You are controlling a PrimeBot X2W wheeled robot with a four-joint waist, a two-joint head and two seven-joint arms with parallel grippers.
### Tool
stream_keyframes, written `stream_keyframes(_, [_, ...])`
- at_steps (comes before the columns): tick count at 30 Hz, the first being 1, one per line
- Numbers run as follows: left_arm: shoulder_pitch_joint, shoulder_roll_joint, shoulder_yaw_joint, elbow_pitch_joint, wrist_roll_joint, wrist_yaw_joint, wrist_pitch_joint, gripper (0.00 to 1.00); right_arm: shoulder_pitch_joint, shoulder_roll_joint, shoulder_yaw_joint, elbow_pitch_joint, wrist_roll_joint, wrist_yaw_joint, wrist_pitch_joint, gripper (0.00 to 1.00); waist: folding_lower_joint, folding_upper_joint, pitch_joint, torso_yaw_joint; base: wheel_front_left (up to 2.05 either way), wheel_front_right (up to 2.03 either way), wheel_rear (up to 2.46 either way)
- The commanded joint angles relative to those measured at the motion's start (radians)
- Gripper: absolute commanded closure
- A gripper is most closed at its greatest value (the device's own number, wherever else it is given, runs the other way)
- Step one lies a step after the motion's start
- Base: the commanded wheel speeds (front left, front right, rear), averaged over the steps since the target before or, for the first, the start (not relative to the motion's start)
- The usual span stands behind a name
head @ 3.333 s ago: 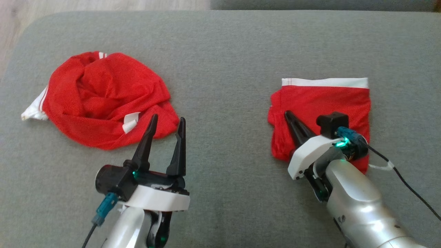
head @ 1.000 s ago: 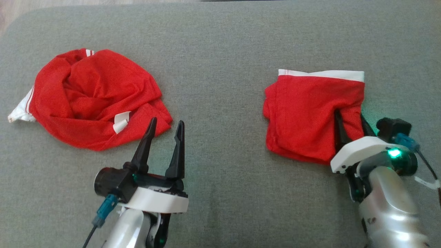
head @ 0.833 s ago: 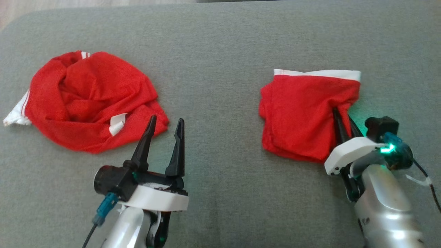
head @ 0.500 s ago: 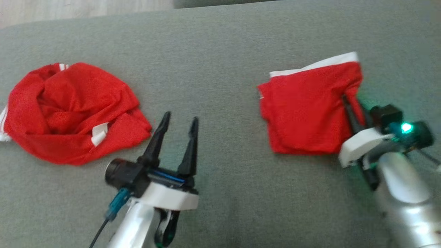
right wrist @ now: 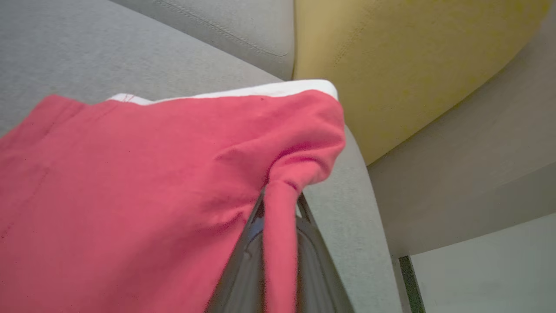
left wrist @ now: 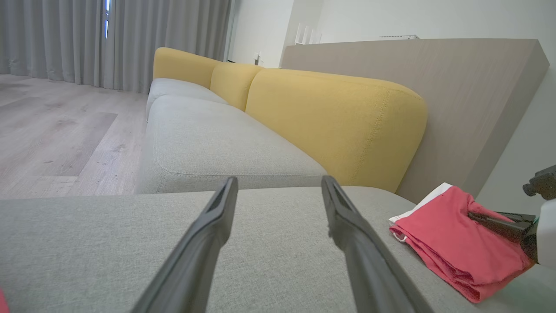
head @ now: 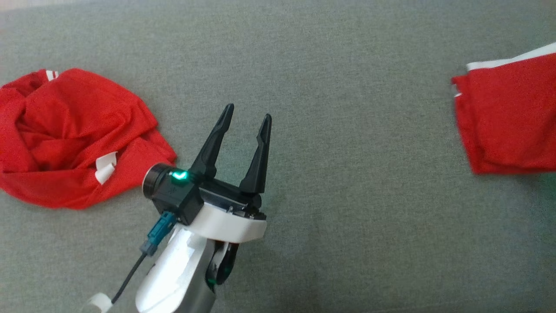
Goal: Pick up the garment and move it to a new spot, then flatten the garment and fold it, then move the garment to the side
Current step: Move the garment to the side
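A folded red garment with a white band [head: 508, 117] lies at the far right of the grey cushion [head: 339, 65], partly cut off by the frame. In the right wrist view my right gripper [right wrist: 280, 195] is shut on a pinched fold of that garment [right wrist: 152, 182], near the cushion's edge. The left wrist view shows the same garment [left wrist: 451, 243] with the right gripper [left wrist: 482, 217] at its side. My left gripper [head: 247, 115] is open over bare cushion at the middle, holding nothing.
A crumpled red garment with white trim [head: 74, 134] lies at the left, just beside my left gripper. A yellow sofa back [left wrist: 330, 121] and a pale wall panel [left wrist: 456, 100] rise behind the cushion. Wooden floor [left wrist: 47, 126] lies beyond.
The head view has shifted, so the scene sits differently in it. My right gripper has dragged the folded garment toward the cushion's right edge. The left gripper stays open.
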Motion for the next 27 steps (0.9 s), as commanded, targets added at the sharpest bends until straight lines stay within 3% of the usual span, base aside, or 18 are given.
stream_keyframes(1, [-0.038, 0.001, 0.028, -0.042, 0.001, 0.001, -0.005, 0.00, -0.031, -0.054, -0.012, -0.008, 0.004, 0.007, 0.001, 1.00, -0.0001, 0.0000, 0.015, 0.001, 0.00, 0.00, 0.00])
stream_keyframes(11, [-0.039, 0.001, 0.040, -0.037, 0.009, -0.009, -0.005, 0.00, -0.089, -0.088, -0.089, 0.072, -0.017, 0.007, -0.013, 0.98, -0.0001, 0.0000, 0.029, 0.014, 0.00, 0.00, 0.00])
stream_keyframes(12, [-0.037, 0.001, 0.043, -0.035, 0.010, -0.011, -0.005, 0.00, -0.093, -0.082, -0.096, 0.079, -0.015, 0.007, -0.018, 0.00, -0.0001, 0.0000, 0.026, 0.014, 0.00, 0.00, 0.00])
stream_keyframes(20, [-0.009, 0.001, 0.077, -0.022, 0.017, -0.020, -0.005, 0.00, -0.106, -0.033, -0.142, 0.092, -0.036, 0.007, -0.074, 0.00, -0.0001, 0.0000, -0.015, 0.010, 0.00, 0.00, 0.00])
stream_keyframes(27, [0.043, 0.001, 0.130, -0.030, 0.023, -0.019, -0.005, 0.00, -0.102, 0.080, -0.164, -0.022, -0.010, 0.007, -0.106, 0.00, -0.0001, 0.0000, -0.095, -0.004, 0.00, 0.00, 0.00])
